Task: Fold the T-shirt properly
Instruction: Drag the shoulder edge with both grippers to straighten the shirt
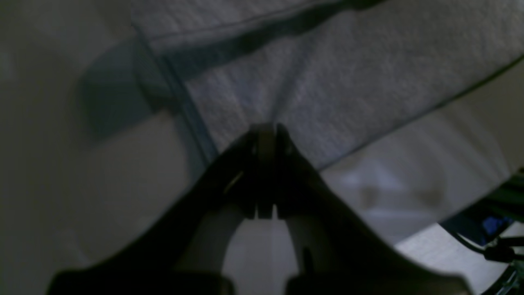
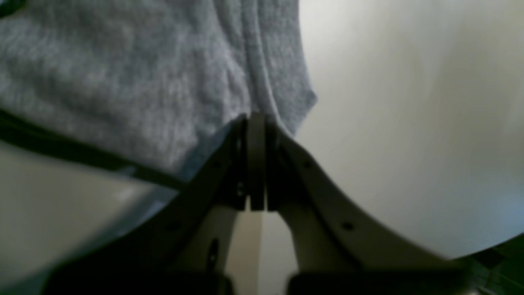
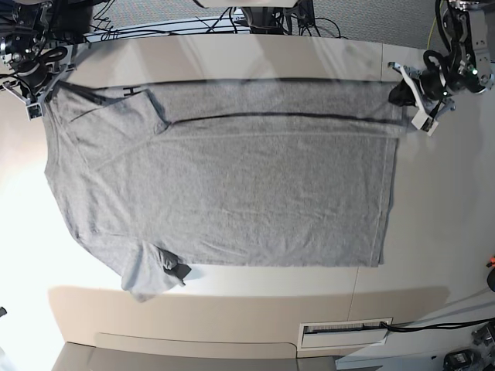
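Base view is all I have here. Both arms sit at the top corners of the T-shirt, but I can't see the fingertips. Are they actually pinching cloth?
Observer: Yes on your right. The left wrist view shows the left gripper shut on the T-shirt.
Operator: And the other arm?
Observer: The right gripper is shut too, jaws together with grey fabric pinched at the tips.
Operator: Where on the cloth does it bite?
Observer: At an edge, where a stitched seam runs into the tips; bare table lies beside it.
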Available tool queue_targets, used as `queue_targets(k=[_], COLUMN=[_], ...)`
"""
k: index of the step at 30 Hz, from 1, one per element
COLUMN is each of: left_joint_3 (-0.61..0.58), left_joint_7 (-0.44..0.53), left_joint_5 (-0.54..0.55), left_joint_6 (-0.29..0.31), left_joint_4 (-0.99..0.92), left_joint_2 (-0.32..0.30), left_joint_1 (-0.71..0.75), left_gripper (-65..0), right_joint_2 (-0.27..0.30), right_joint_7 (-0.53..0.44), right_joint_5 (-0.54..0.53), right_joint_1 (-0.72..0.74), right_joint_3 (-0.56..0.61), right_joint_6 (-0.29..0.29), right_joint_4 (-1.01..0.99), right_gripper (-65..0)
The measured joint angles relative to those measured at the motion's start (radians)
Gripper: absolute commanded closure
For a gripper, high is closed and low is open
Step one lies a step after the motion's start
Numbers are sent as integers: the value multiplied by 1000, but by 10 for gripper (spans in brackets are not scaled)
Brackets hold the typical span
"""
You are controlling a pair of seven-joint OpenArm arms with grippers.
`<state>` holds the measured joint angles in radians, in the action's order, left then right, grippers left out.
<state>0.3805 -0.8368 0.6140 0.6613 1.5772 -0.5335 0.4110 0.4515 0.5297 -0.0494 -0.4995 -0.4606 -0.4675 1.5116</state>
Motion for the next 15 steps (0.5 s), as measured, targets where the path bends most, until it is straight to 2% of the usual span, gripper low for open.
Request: queue_targets(k=[5,15], left_joint_3=[59,66], left_joint_7=[-1,11], left_joint_5=[23,35], left_joint_6=[2,2], left_joint_4=[0,3], left_joint_2=[1,-2], left_joint_1=[55,97], left_gripper=[0,0], right_joint_2=[1,9], right_joint_7=[-16,-39], right_joint_5=[-4,-63], right_joint_1=[-32,-121], right_joint_3=[-3,-8], right_joint_6=[4,16], right_joint_4=[3,10], right_gripper=[0,0])
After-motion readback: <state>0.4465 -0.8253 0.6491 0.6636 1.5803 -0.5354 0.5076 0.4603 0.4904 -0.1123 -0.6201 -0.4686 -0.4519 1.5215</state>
